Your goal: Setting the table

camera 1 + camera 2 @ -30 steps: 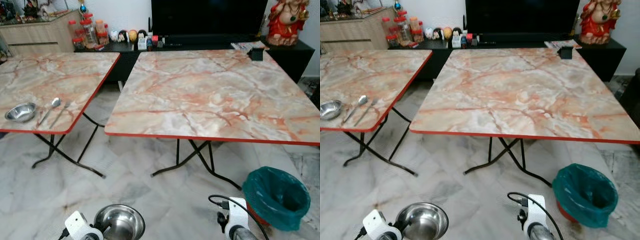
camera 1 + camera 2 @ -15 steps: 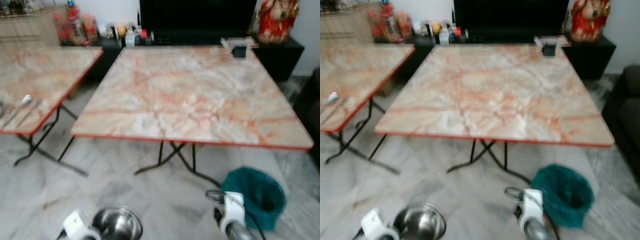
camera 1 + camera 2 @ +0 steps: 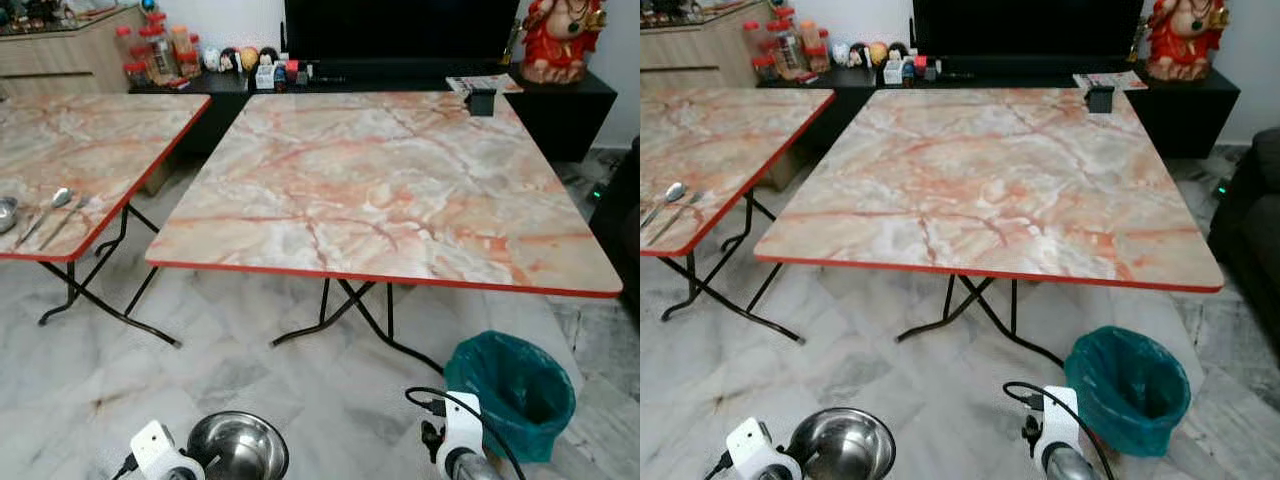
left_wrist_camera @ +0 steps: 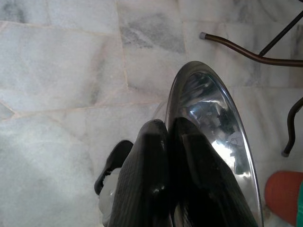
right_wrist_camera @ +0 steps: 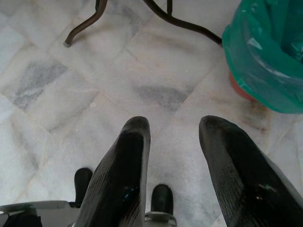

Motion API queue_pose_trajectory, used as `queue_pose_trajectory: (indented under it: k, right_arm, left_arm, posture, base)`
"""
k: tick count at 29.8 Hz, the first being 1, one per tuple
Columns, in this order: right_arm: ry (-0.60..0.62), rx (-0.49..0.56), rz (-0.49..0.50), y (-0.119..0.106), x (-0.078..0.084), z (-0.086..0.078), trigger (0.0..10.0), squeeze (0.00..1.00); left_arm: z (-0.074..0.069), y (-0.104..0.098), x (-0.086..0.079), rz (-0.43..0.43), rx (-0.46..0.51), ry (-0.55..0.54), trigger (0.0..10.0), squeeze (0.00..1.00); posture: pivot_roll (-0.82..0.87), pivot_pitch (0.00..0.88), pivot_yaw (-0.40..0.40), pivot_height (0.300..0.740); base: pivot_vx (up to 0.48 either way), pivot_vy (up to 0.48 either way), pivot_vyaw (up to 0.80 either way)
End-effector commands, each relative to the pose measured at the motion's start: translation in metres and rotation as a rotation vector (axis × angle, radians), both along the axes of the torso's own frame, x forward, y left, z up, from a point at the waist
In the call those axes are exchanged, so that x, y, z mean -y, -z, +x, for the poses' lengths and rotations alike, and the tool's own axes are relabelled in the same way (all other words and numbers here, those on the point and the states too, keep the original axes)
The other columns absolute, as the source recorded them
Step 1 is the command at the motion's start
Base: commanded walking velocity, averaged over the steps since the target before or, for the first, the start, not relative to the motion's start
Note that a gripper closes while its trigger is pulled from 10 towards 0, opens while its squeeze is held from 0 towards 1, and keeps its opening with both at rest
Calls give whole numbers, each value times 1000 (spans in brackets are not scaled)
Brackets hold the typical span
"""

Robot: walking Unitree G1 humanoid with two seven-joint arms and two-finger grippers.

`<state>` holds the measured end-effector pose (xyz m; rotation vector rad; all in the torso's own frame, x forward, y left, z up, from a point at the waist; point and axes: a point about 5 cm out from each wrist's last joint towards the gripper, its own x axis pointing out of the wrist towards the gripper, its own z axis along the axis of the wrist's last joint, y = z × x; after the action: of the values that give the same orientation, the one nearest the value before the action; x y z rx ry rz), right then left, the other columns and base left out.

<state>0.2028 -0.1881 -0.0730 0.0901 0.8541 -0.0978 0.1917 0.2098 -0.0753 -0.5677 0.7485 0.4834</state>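
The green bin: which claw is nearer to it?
Right. The right claw hangs open just beside the green bin; the left claw, holding the steel bowl, is farther away.

My left gripper (image 4: 165, 142) pinches the rim of a steel bowl (image 3: 238, 447) low before me, over the floor. Ahead of it stands a folding table (image 3: 390, 180). Right of my right gripper (image 5: 175, 142) sits a lined bin (image 3: 510, 390). Far left of the left gripper, a second table (image 3: 90, 150) carries a spoon (image 3: 45, 208).

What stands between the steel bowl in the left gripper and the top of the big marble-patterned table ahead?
Nothing visible. The left gripper grips the round steel bowl by its rim, low over the floor. The red-edged marble-patterned table ahead has a bare near half; only a small black box sits at its far edge.
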Motion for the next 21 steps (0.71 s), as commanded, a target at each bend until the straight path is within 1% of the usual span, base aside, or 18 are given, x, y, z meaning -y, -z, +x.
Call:
queue_pose_trajectory:
  k: [1, 13, 16, 21]
  right_arm:
    - [17, 7, 3, -1, 0, 2, 10000, 0]
    - [45, 17, -2, -2, 5, 2, 10000, 0]
    - [49, 15, -4, -2, 7, 1, 10000, 0]
    - [47, 14, -7, -2, 8, 1, 10000, 0]
  left_arm:
    - [5, -4, -3, 25, 13, 26, 10000, 0]
    - [3, -3, -6, 29, 10, 13, 10000, 0]
    - [1, -2, -8, 37, -6, 5, 10000, 0]
    - [0, -2, -10, 44, 5, -4, 10000, 0]
  posture:
    - [9, 0, 44, 740]
    - [10, 0, 47, 740]
    - [10, 0, 47, 740]
    - [11, 0, 45, 740]
  base:
    - [0, -420, 0]
    - [0, -429, 0]
    - [0, 0, 0]
    - [0, 0, 0]
